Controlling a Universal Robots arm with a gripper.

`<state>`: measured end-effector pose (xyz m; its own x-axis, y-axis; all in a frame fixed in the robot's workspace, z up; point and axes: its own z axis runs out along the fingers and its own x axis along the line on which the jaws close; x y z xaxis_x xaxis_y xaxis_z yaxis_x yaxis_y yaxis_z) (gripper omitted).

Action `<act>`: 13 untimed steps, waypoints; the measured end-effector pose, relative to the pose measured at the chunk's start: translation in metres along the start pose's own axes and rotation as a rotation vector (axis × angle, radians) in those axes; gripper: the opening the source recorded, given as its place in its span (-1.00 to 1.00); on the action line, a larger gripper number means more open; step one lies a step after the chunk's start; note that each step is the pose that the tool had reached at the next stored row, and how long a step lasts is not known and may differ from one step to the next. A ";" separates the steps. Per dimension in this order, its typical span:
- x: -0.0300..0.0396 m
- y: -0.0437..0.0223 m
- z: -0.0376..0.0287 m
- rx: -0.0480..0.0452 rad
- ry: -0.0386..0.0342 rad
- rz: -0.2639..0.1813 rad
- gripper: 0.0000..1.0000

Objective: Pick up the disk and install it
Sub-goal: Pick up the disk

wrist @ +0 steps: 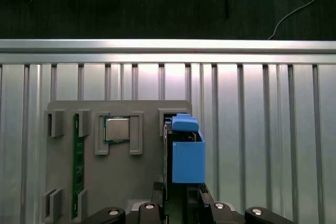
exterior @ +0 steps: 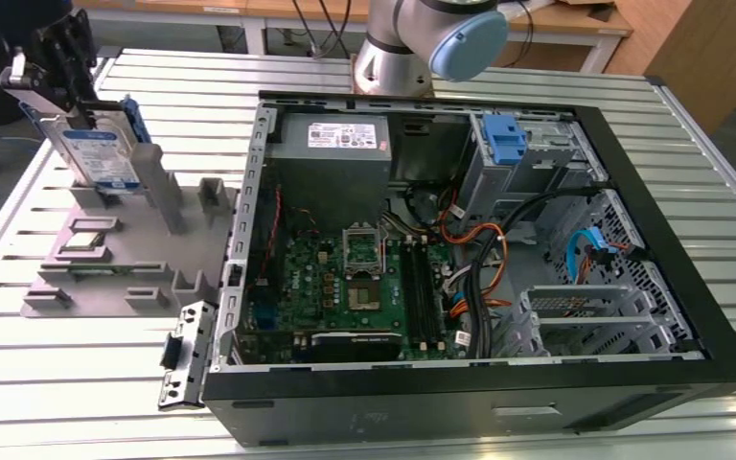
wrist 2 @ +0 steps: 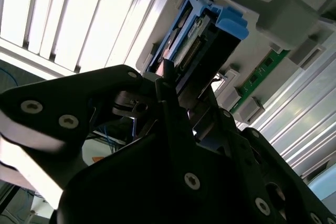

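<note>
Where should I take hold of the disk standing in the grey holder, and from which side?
Grip the disk by its upper end, coming straight down from above and pinching across its two flat faces. It stands on edge in the grey holder, lower end between its posts, so the top is the free part.

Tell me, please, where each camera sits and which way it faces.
Exterior view: set high, looking down on the open black computer case and grey robot arm, its hand at the silver, blue-framed disk.
First wrist view: on the wrist, looking down past the hand onto the grey plastic tray.
Second wrist view: close along the hand toward the disk.
All share the disk.
</note>
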<state>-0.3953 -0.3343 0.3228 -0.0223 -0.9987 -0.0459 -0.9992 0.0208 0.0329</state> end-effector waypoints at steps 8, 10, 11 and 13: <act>-0.0007 0.0005 -0.0152 0.0002 -0.0001 0.000 -0.30; -0.0007 0.0005 -0.0153 0.0001 -0.0001 0.000 -0.30; -0.0007 0.0005 -0.0153 0.0001 -0.0001 0.000 -0.30; -0.0007 0.0005 -0.0154 0.0000 0.0000 0.000 -0.30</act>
<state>-0.3953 -0.3343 0.3383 -0.0223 -0.9987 -0.0459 -0.9992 0.0208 0.0329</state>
